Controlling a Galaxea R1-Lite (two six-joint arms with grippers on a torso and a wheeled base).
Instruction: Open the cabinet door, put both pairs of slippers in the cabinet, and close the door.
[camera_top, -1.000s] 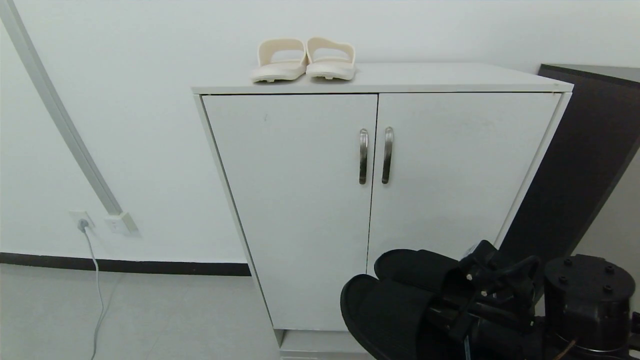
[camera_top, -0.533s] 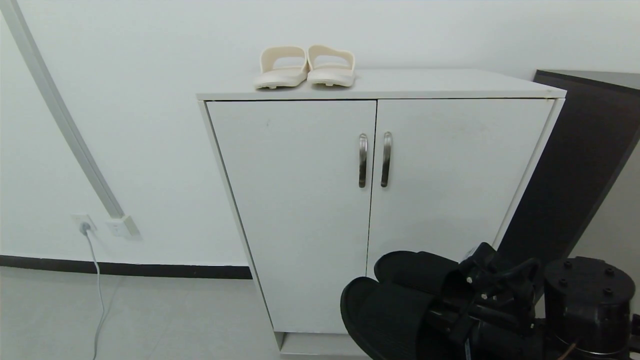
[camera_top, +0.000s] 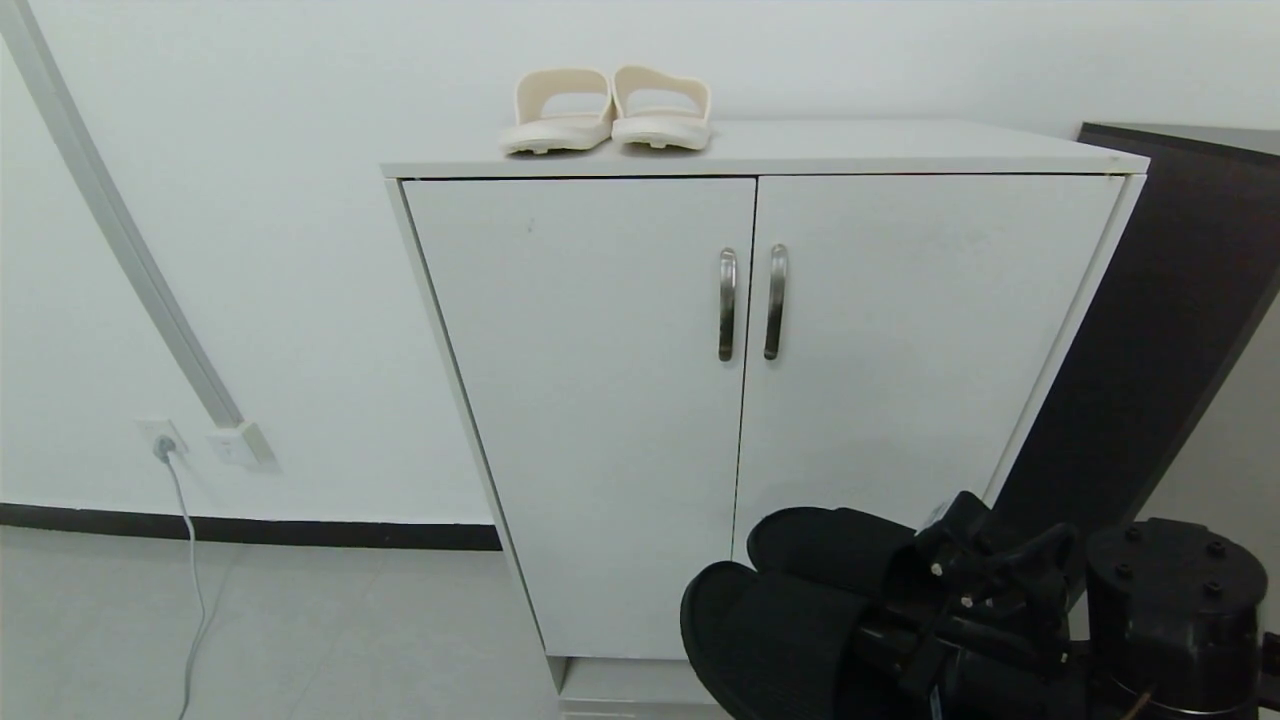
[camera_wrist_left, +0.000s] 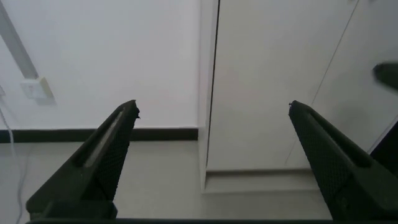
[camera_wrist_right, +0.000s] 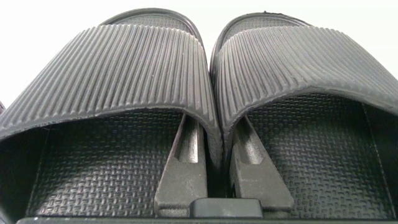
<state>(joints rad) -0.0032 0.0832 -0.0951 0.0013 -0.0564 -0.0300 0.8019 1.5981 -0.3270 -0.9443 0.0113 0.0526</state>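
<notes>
Pinching black ribbed rubber slippers (camera_top: 800, 590) by their inner walls in right claw (camera_wrist_right: 214, 127), low before shut white two-door cabinet (camera_top: 600, 400); holding left claw (camera_wrist_left: 211, 109) wide, empty, facing its bottom corner. Could shed one slipper from so thin a pinch, or block the swinging door (camera_top: 920, 350).

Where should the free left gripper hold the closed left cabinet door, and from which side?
Grip the left handle at its middle, straight from the front. It is a thin upright bar standing off the door, so the open left gripper can close on it with jaws level, one on each side.
</notes>
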